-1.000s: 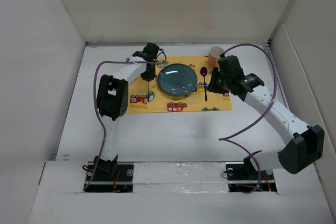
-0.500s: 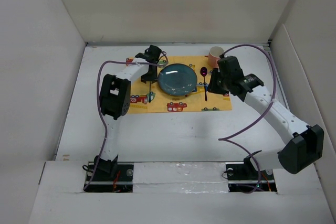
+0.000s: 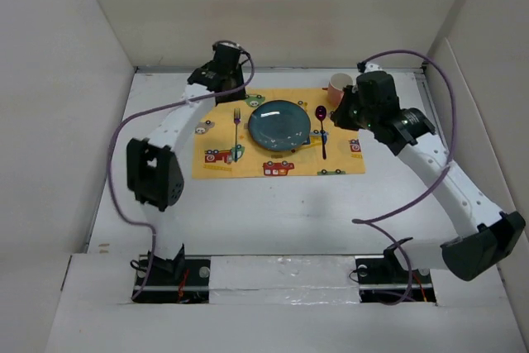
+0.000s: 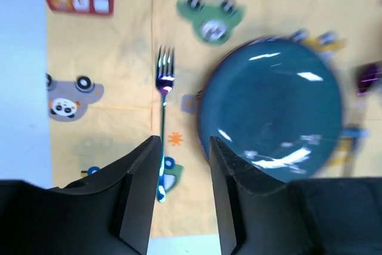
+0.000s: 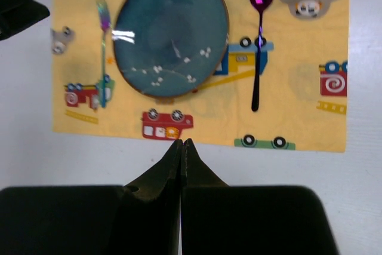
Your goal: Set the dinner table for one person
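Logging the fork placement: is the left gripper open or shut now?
Open. The left gripper shows its fingers apart, nothing held between them; the fork lies on the mat beside the plate.

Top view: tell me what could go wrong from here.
1. The pink cup stands close beside the right arm, whose right gripper is shut. A sideways swing might tip the cup over.
2. The left gripper hangs open above the fork, which lies near the plate. A descent could push the fork against the plate or wrinkle the mat.
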Motion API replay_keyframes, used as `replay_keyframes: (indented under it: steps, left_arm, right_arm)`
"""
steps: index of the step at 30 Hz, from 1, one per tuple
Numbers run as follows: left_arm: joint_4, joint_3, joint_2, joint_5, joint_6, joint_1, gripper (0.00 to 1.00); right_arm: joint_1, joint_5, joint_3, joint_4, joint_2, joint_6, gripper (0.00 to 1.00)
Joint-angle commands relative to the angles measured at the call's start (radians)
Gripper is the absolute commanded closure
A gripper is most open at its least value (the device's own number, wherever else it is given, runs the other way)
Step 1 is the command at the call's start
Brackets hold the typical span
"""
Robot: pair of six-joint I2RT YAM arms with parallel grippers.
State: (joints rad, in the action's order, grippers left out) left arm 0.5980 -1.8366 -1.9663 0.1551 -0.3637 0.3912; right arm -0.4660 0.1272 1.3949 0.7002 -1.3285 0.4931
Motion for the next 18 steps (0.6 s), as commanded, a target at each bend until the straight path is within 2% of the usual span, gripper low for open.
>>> replay_keyframes:
  steps: [1,2,3,5,6,10,12,15,18]
  left_arm:
    - [-0.105,0.058,0.347,0.017,-0.081,-0.002,0.64]
    - [-0.139,0.086,0.398,0.024,-0.093,-0.002,0.62]
    - [-0.153,0.138,0.499,0.044,-0.109,-0.011,0.61]
    - [-0.165,0.186,0.590,0.069,-0.148,-0.020,0.57]
    - [-0.170,0.235,0.677,0.105,-0.156,-0.020,0.55]
    - [-0.175,0.355,0.868,0.193,-0.187,-0.029,0.50]
    - [-0.159,0.410,0.953,0.243,-0.196,-0.029,0.47]
    - [-0.164,0.497,1.038,0.280,-0.189,-0.038,0.47]
    - [-0.150,0.537,1.049,0.267,-0.207,-0.038,0.47]
  right_arm:
    - [0.000,0.037,0.102,-0.082,0.116,-0.011,1.00]
    - [0.000,0.051,0.116,-0.117,0.167,-0.004,1.00]
    - [0.000,0.081,0.121,-0.136,0.192,0.004,0.94]
    - [0.009,0.120,0.119,-0.204,0.276,0.025,0.85]
    - [0.019,0.162,0.106,-0.224,0.302,0.032,0.74]
    - [0.049,0.325,0.047,-0.263,0.396,0.088,0.54]
    - [0.088,0.339,0.014,-0.260,0.425,0.101,0.48]
    - [0.128,0.274,-0.054,-0.258,0.427,0.122,0.48]
    - [0.165,0.197,-0.080,-0.245,0.408,0.153,0.47]
